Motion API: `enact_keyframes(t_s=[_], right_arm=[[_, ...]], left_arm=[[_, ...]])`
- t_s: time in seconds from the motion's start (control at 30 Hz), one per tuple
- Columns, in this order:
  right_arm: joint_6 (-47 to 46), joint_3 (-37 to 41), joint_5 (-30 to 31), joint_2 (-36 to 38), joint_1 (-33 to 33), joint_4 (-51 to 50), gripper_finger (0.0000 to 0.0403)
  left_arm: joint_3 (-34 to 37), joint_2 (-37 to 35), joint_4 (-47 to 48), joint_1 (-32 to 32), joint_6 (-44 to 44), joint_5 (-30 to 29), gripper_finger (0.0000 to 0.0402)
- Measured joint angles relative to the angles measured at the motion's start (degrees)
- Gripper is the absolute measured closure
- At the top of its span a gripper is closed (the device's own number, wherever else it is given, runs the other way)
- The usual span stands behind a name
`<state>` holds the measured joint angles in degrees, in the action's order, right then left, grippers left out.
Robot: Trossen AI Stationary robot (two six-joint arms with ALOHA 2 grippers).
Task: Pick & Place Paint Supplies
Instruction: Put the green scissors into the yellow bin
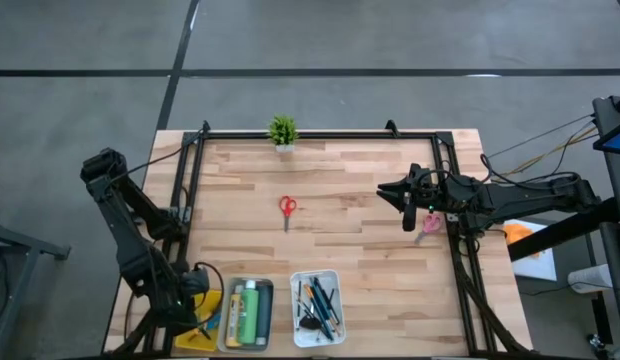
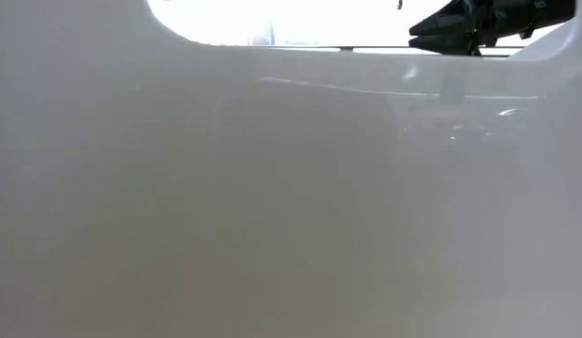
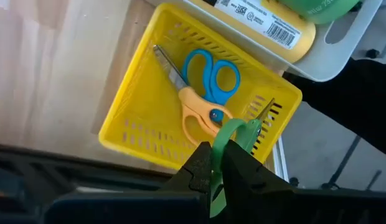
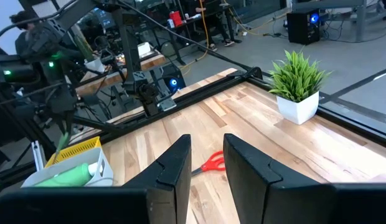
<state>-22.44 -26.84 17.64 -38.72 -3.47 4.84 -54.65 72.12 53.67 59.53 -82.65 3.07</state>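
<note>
Green-handled scissors [image 3: 233, 138] pinched in the left end effector [image 3: 216, 177] above the yellow tray [image 3: 137, 118] (blue and orange pairs inside).

You see a worktop [image 1: 330, 190] of pale, matt wood planks. The yellow tray [image 3: 137, 118] is slotted glossy plastic. Its scissors [image 3: 202, 93] have smooth plastic handles and shiny metal blades.

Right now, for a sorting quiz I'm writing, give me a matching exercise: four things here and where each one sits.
Things:
1 red scissors
2 blue scissors
3 potted plant
4 green bottle

Places:
a in the grey tray
b on bare wood, middle of the table
c at the table's far edge
d in the yellow tray

Pairs: 1-b, 2-d, 3-c, 4-a
</note>
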Motion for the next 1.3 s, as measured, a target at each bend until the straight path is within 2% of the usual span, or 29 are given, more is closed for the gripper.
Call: enact_keyframes(t_s=[0.23, 0.53, 0.97, 1.3], right_arm=[[0.00, 0.01, 0.00, 0.00, 0.00, 0.00, 0.0309], [0.00, 0.00, 0.00, 0.02, -0.01, -0.02, 0.0309], [0.00, -0.01, 0.01, 0.00, 0.01, -0.02, 0.0309], [0.00, -0.01, 0.01, 0.01, 0.01, 0.00, 0.0309]], left_arm=[[4.39, 0.00, -6.14, 0.00, -0.24, 0.21, 0.0381], [9.13, 0.00, -7.21, -1.10, -2.88, 0.39, 0.0380], [10.01, 0.00, -8.00, -1.99, -2.86, 0.61, 0.0376], [10.01, 0.00, -8.40, -1.99, -3.30, 0.63, 0.0298]])
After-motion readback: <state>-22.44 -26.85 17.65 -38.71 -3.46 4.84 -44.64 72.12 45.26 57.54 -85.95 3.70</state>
